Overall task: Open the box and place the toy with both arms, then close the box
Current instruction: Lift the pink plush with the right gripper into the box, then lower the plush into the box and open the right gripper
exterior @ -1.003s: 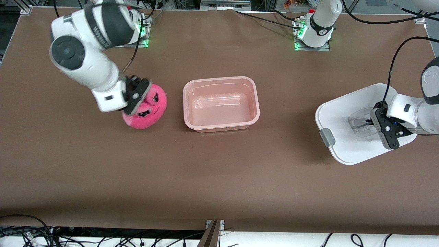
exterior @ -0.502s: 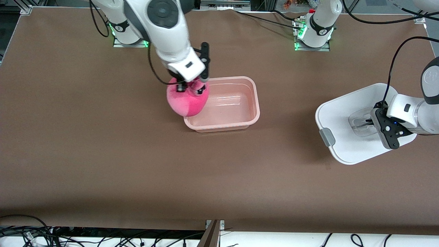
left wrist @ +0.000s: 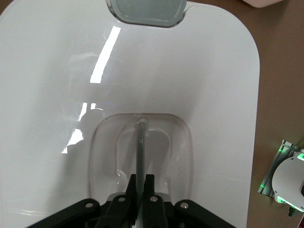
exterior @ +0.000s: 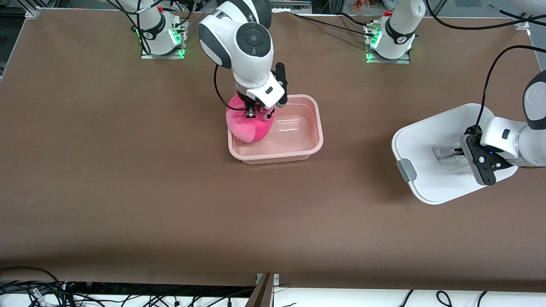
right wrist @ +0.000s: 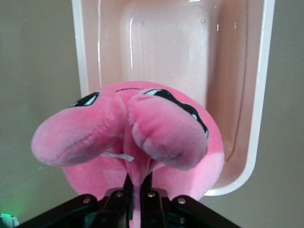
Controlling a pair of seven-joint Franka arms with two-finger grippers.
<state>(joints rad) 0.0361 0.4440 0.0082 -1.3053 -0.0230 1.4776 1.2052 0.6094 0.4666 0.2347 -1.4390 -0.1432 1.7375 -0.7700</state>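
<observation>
the right tool (exterior: 255, 111) is closed on the toy (exterior: 249, 123), pinching a fold of plush at its top, and it hangs over the box (exterior: 276, 160) at the end toward the right arm. in the right wrist view the toy (right wrist: 142, 137) covers the box (right wrist: 259, 95) rim at that end, so part of it is over the rim and maybe over the counter (exterior: 128, 192), not over the inside. the box stands open near the middle of the counter, a little toward the edge where the arm bases stand.

the first risk, as i judge it: if the tool lets go here, the toy can land on the rim and roll out on the counter, or sit tilted on the wall. it should go more toward the middle of the box first. the grip is only on a small fold of soft cloth, so it may slip early. if the toy comes down on the rim, the light box can be pushed or tipped.

the left tool (exterior: 463, 150) is closed on the clear handle of the lid (exterior: 426, 140), near the counter edge at the left arm's end, and this arm waits. i cannot tell if the lid rests on the counter. the lid (left wrist: 57, 95) is held by one thin bar, so it may swing or turn when it is carried, and then it will not meet the box straight. if the toy stands above the rim, the lid cannot close.
</observation>
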